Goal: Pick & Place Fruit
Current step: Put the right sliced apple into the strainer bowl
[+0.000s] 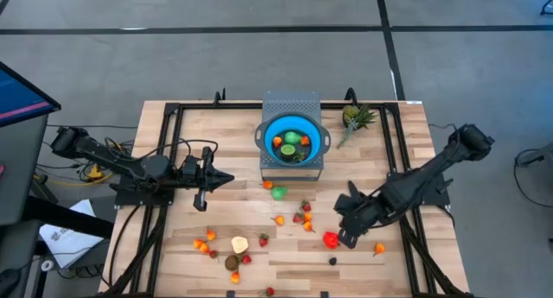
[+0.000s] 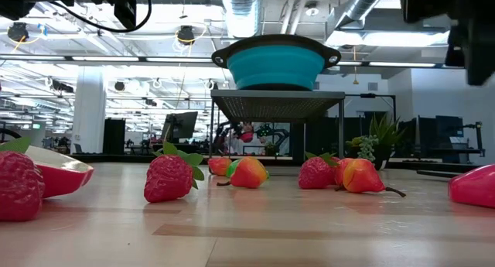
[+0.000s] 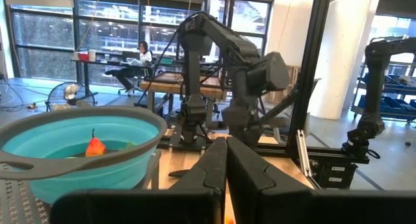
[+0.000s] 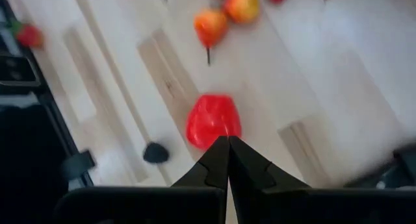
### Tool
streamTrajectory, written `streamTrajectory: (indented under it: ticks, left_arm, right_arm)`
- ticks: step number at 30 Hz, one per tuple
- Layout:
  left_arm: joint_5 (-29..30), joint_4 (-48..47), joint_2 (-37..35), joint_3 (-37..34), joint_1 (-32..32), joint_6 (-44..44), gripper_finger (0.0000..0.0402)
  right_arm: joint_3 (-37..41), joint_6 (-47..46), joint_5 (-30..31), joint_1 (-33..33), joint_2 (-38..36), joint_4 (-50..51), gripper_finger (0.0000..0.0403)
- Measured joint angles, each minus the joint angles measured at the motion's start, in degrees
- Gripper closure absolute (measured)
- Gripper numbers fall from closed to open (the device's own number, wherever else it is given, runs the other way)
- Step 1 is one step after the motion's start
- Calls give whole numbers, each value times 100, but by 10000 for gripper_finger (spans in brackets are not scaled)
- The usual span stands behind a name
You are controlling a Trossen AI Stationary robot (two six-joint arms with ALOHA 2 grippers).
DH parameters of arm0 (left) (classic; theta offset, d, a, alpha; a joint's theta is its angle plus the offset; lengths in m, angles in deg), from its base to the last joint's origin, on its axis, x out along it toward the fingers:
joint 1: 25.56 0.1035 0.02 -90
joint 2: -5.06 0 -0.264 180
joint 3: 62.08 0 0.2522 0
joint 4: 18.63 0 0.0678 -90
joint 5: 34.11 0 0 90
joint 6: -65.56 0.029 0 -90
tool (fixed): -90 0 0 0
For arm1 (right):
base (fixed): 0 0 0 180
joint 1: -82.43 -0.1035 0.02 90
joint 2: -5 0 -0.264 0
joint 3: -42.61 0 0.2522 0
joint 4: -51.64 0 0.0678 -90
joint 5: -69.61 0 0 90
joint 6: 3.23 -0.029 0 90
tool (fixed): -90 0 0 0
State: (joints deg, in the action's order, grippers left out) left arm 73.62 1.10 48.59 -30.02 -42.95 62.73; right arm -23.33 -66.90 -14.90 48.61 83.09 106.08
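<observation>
Right gripper is pinched shut on nothing, tips above a red fruit it hasn't got hold of. From above, the blue bowl on its grey stand holds about 5 pieces; well over 10 fruits are scattered on the table, so I'd say the job's barely begun. Left gripper is clenched empty too, parked off to the left of the bowl.

Low view: strawberries and peaches lie on the wood below the bowl.

Left wrist: 1 orange fruit sits inside the bowl.

Right wrist: the red fruit lies below the closed fingertips, not touching.
</observation>
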Motion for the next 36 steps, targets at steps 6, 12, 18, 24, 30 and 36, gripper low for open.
streamTrajectory:
  ticks: [6, 12, 18, 24, 30, 36]
  left_arm:
    - [0, 0, 2, 0, 0, 0, 400]
    - [0, 0, 1, 1, 13, 0, 400]
    - [2, 0, 1, 0, 15, 0, 400]
    - [2, 0, 1, 0, 15, 0, 400]
    - [29, 0, 2, 2, 15, 0, 400]
    - [31, 0, 2, 0, 15, 0, 400]
  right_arm:
    - [-2, 78, -643, 138, 407, -30, 400]
    - [-2, 406, -1135, 289, 816, -221, 366]
    - [-2, 559, -1307, 362, 1127, -759, 248]
    - [-4, 382, -1313, 362, 1368, -793, 118]
    - [-4, 364, -1311, 362, 1719, -1158, 55]
    - [-37, 341, -1312, 362, 2045, -1262, 52]
